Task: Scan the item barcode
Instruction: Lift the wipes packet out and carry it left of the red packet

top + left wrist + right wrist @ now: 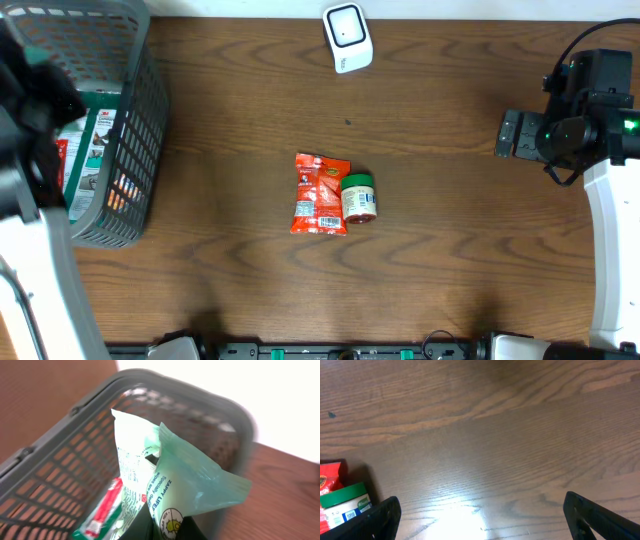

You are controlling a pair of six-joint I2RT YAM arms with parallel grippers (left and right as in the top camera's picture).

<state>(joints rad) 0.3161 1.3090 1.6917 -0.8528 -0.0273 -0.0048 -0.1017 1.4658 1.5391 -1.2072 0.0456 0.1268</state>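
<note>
A pale green, crinkled plastic packet [175, 480] with small print is pinched at its lower end by the clenched left gripper [167, 529], at the grey lattice basket [60, 455] at nine o'clock. Its bottom is cut off and no barcode is legible. The right gripper [480, 515] gapes wide at three o'clock.

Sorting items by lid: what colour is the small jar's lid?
The jar's lid is green, clearest in the overhead view.

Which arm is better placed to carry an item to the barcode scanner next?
Probably left. The left pincer is shut on a pale green packet at the grey basket, so it has an item ready. The right pincer hangs open and empty above the table, well to the right of the green-lidded jar.
</note>
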